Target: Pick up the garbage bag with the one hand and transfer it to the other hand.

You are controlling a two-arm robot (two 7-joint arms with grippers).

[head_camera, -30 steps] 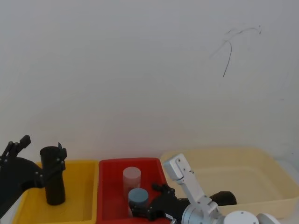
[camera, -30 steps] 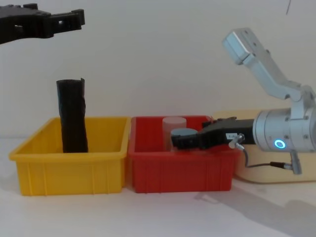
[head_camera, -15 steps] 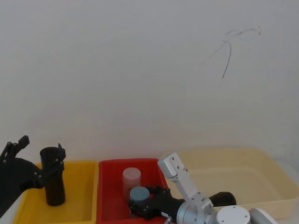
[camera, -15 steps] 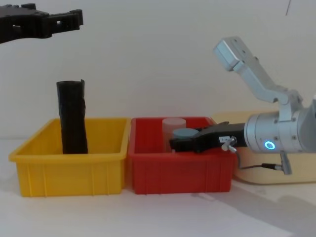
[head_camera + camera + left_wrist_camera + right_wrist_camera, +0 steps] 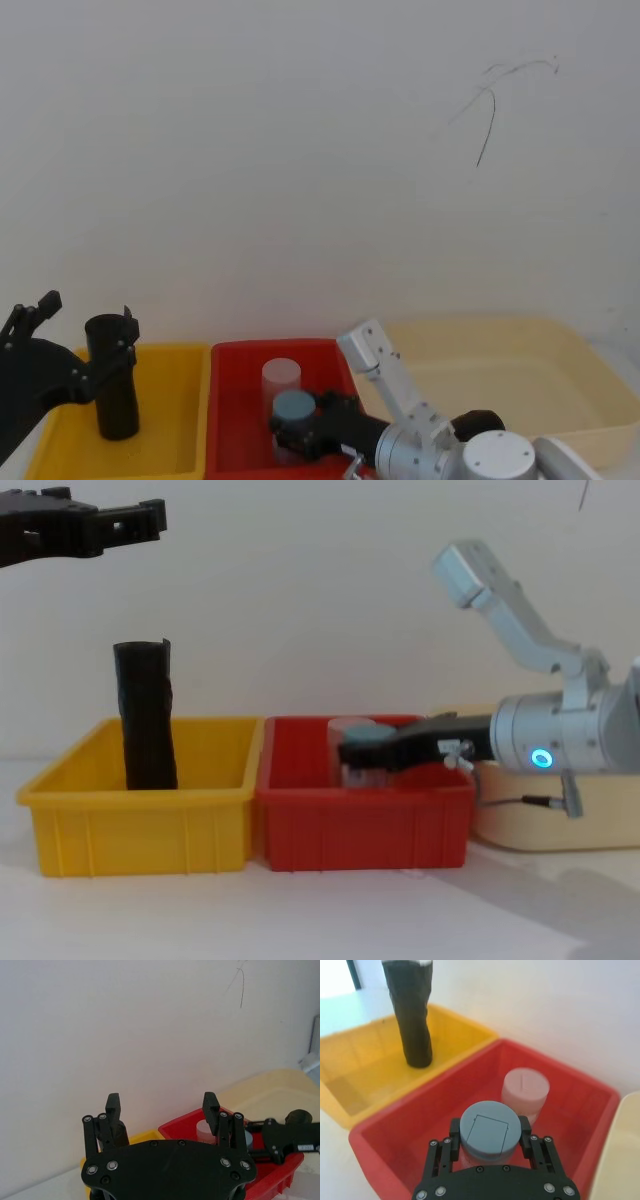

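Plain white wall backs a pale tabletop where three bins stand in a row. At nine o'clock in the chest view, the left black fingered gripper hangs high above the yellow plastic bin, its fingers spread wide apart and holding nothing. Below it, the crinkled black plastic roll stands upright in that yellow bin, leaning slightly; no label can be made out on it. At six o'clock, the red plastic bin sits just beside the yellow one, with a pale pink cylinder standing inside. The right black fingered gripper, on a thick silver arm with a glowing ring, reaches in from three o'clock over the red bin, its fingers closed against both sides of a clear jar with a grey-blue round lid, nearer the robot than the pink cylinder. At three o'clock lies the cream plastic tub.
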